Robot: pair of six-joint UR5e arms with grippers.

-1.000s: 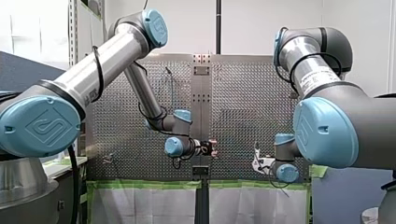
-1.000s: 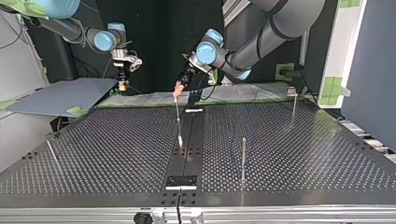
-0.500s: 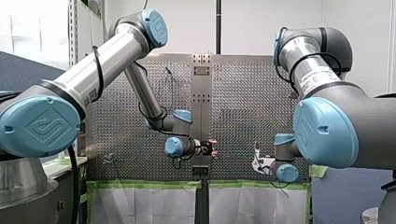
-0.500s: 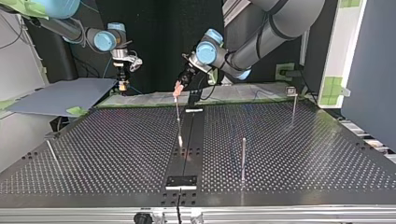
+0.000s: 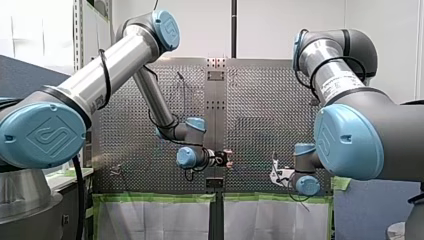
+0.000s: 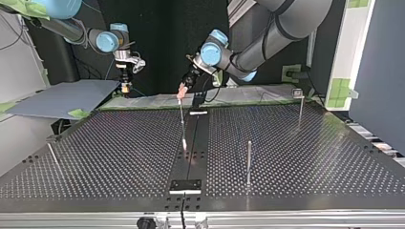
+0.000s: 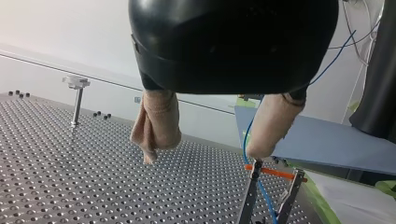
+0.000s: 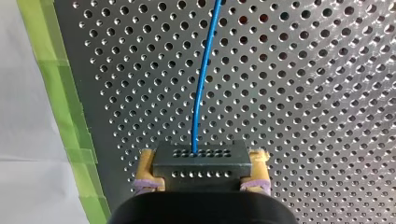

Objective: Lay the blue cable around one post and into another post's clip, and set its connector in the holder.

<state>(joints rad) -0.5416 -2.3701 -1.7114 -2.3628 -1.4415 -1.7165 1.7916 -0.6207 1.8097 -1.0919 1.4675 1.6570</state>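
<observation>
In the right wrist view my right gripper (image 8: 201, 179) is shut on the black connector (image 8: 200, 161), yellow pads on both its sides. The blue cable (image 8: 203, 79) leaves the connector and runs ahead over the perforated plate. My left gripper (image 7: 201, 156) is open, with beige padded fingers (image 7: 156, 126) and nothing between them. The blue cable (image 7: 246, 140) drops beside one of those fingers into a forked metal post (image 7: 252, 191) with an orange crosspiece. In the top view my left gripper (image 6: 181, 90) hovers over a post (image 6: 184, 125). My right gripper (image 6: 125, 86) hangs at the far left edge.
Other posts stand on the table (image 6: 110, 157): one near the middle (image 6: 248, 162), one with a clip head at the far right (image 6: 299, 102), one leaning at the left (image 6: 52, 155). A black holder plate (image 6: 186, 185) sits at the near edge. A blue sheet (image 6: 62, 98) lies beyond the table.
</observation>
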